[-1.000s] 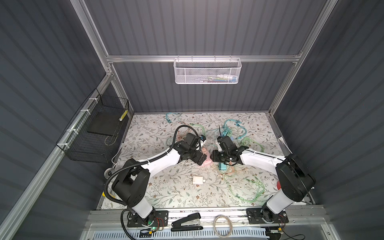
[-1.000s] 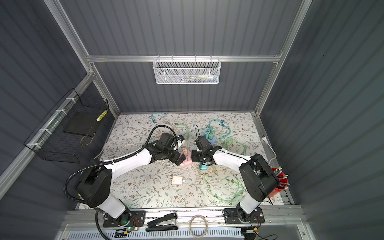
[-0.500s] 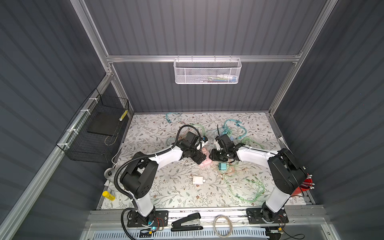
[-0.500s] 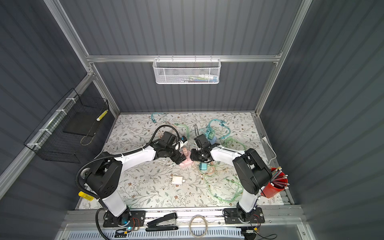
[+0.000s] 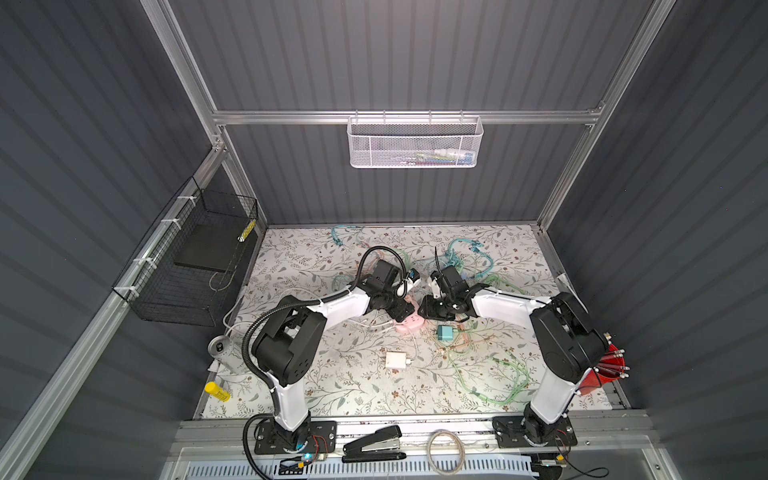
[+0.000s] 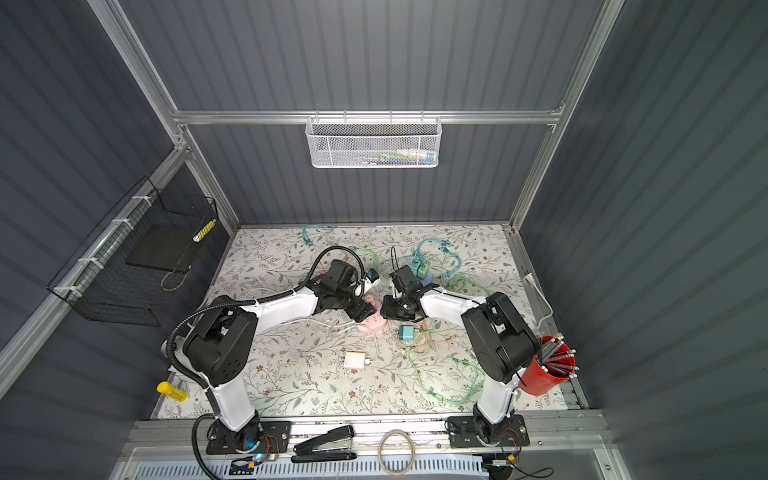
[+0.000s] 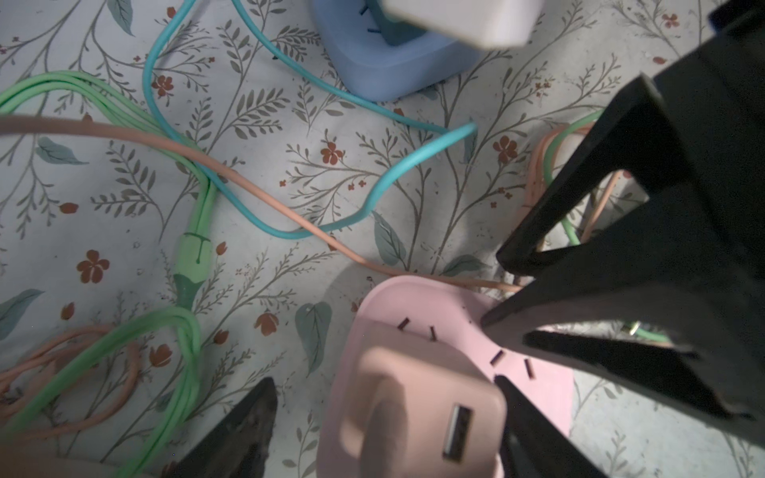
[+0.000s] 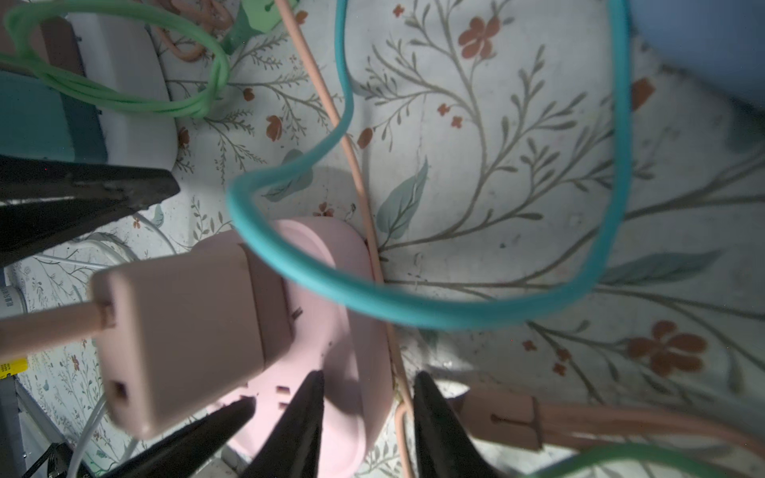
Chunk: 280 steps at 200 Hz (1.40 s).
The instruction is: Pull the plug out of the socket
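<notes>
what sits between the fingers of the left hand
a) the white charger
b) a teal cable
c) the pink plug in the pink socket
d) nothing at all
c: in the left wrist view the pink plug stands in the pink socket between the fingers of the left hand, with a gap showing on one side.

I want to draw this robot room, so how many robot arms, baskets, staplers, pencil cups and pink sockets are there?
Robot arms: 2, left arm and right arm
Baskets: 2, white mesh basket and black wire basket
Stapler: 1
Red pencil cup: 1
Pink socket: 1
Total: 7
</notes>
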### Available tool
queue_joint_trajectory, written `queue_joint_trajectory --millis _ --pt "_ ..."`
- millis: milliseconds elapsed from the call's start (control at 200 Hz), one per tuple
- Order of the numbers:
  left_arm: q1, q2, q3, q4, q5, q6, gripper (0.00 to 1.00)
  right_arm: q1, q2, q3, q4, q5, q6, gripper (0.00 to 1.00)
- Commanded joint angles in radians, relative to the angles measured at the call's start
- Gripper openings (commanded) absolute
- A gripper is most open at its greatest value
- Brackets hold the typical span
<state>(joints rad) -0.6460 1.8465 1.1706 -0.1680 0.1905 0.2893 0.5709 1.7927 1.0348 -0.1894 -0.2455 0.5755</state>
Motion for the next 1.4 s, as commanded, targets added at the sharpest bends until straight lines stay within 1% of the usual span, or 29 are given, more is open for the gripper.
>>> queue_joint_trajectory --millis 0,335,445,595,746,781,881,976,1041,1051,1071,1276,1396 --pt "0.005 0.02 0.027 -0.005 0.041 0.035 0.74 -0.008 0.012 0.024 -0.015 -0.015 -0.012 0.39" --pt "0.005 0.042 0.043 -0.009 0.067 0.028 0.46 -0.018 0.029 0.028 -0.007 -0.024 -0.012 0.46" --pt "0.005 0.046 0.05 -0.005 0.075 0.018 0.36 -0.02 0.034 0.03 -0.001 -0.029 -0.009 0.47" --pt "0.005 0.049 0.054 -0.002 0.097 0.01 0.31 -0.019 0.053 0.034 0.005 -0.038 -0.006 0.47" --pt "0.005 0.039 0.047 -0.003 0.114 0.017 0.3 -0.019 0.061 0.025 0.014 -0.044 0.001 0.47" --pt "0.004 0.035 0.045 -0.003 0.119 0.021 0.28 -0.018 0.063 0.024 0.016 -0.046 0.003 0.47" --pt "0.004 0.03 0.046 -0.011 0.127 0.03 0.27 -0.014 0.072 0.025 0.012 -0.048 0.007 0.44" --pt "0.004 0.022 0.046 -0.011 0.132 0.035 0.25 -0.006 0.077 0.019 0.003 -0.034 0.008 0.41" --pt "0.004 0.017 0.05 -0.008 0.132 0.037 0.24 -0.002 0.083 0.018 -0.005 -0.031 0.002 0.41" --pt "0.003 0.016 0.049 -0.008 0.155 0.038 0.24 -0.001 0.086 0.018 -0.007 -0.031 0.001 0.41" --pt "0.003 0.015 0.049 -0.007 0.163 0.038 0.24 -0.001 0.089 0.018 -0.01 -0.031 -0.001 0.41" --pt "0.003 -0.008 0.046 0.005 0.175 0.041 0.19 0.015 0.101 0.003 -0.031 -0.005 -0.002 0.39" --pt "0.003 -0.021 0.04 0.013 0.195 0.045 0.18 0.02 0.114 -0.009 -0.039 0.007 0.009 0.38"
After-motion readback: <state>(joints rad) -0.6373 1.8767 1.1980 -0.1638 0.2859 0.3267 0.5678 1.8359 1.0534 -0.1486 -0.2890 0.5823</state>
